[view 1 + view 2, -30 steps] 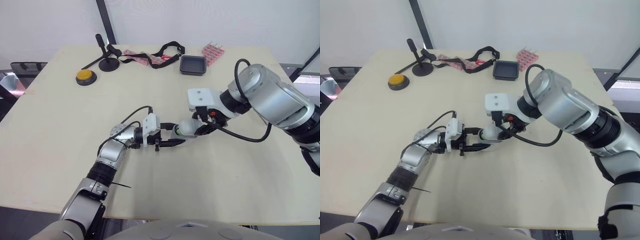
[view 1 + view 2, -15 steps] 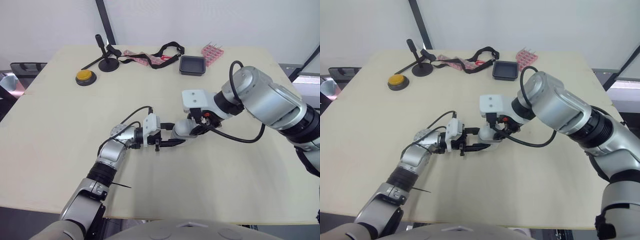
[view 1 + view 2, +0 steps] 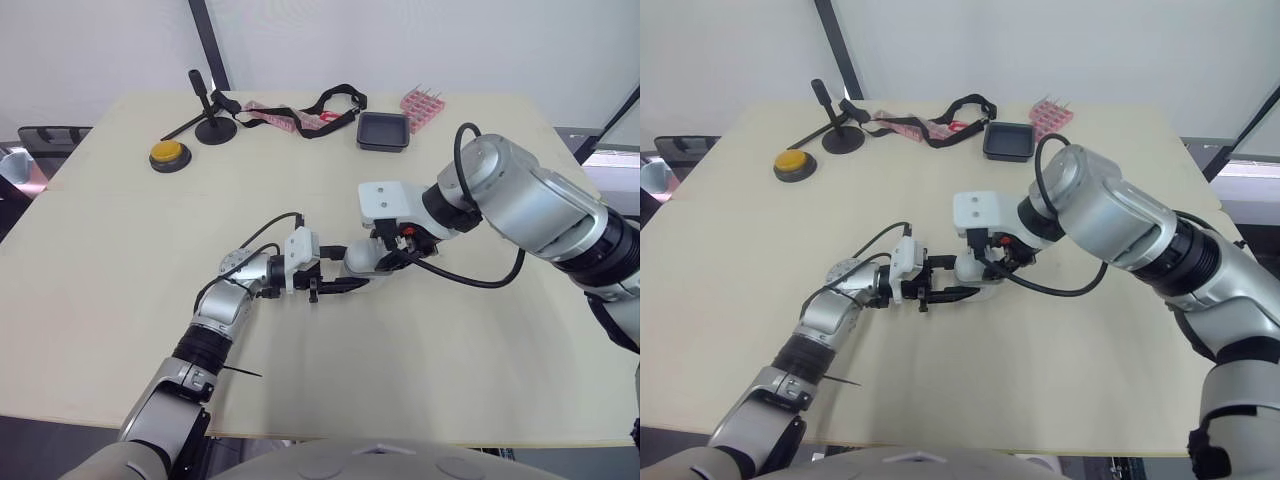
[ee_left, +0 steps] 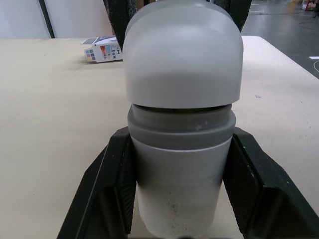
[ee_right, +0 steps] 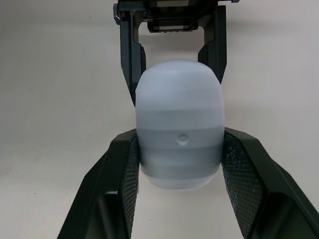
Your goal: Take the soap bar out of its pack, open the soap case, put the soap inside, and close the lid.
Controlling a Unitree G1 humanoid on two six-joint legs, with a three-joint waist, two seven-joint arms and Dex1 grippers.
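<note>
**benchwatcher:** Soap case [image 3: 360, 262] is over mid-table, held upright between the two arms. Anything different from a second ago?

**g1_tinkerer:** Yeah, a little. The right arm has swung toward the robot's left, so its white wrist block [image 3: 385, 199] is closer to the left one now. The cap moved that way with it, just a touch. The left arm looks the same as before. The yellow button [image 3: 168, 155] and black tray [image 3: 385, 130] at the far edge haven't moved.

**benchwatcher:** And who's got hold of it?

**g1_tinkerer:** Both. The left gripper [image 4: 180, 149] is pinching the white body end, with a black finger [image 4: 112, 189] pressed against each side. The right gripper [image 5: 180, 144] is clamped on the rounded cap end, one pad [image 5: 124, 184] on each flank.

**benchwatcher:** How does the case look?

**g1_tinkerer:** Capsule shape with a frosted dome cap, a grey band under it, then a white body with a few dark specks. The lid's still on, with only a thin dark seam where the cap meets the band. It's held clear of the tabletop [image 3: 120, 260].
</note>
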